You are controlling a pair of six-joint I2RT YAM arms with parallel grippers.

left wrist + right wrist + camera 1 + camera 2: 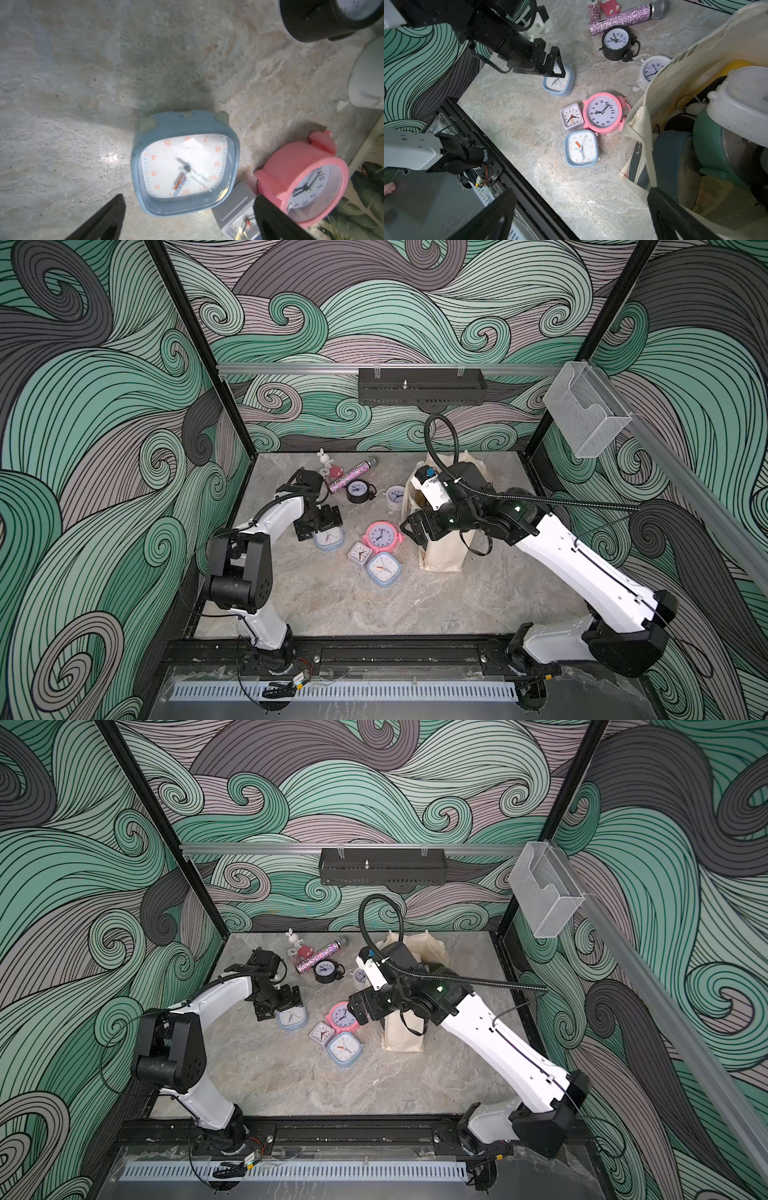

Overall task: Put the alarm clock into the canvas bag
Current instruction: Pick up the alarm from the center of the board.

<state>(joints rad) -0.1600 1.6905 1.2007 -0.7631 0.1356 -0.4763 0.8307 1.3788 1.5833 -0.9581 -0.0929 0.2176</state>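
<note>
Alarm clock [185,166] next in line, a pale blue square one, is found lying face up on the table [332,605], well apart from the canvas bag [442,558], which is stood upright toward the right side with its mouth open. Partial completion is noted: a teal clock [712,149], a white clock [747,108] and a dark blue clock [670,158] are seen inside the bag. Six items are counted as outstanding: the blue one named; a pink clock [380,536], a small white square clock [359,552] and a second blue clock [383,568] clustered mid-table; and a black clock [357,491] and a white round clock [395,497] farther back. The left pincer [319,526] is held directly above the first blue clock, jaws spread wide with nothing gripped. In the left wrist view the clock's face is framed between the two fingers, and no contact is shown. The right pincer [581,191] is likewise spread wide and empty, poised at the bag's near rim with one finger over the mouth; whether the cloth is touched cannot be told. Grasp, carry and drop are judged not yet done for this clock.
</note>
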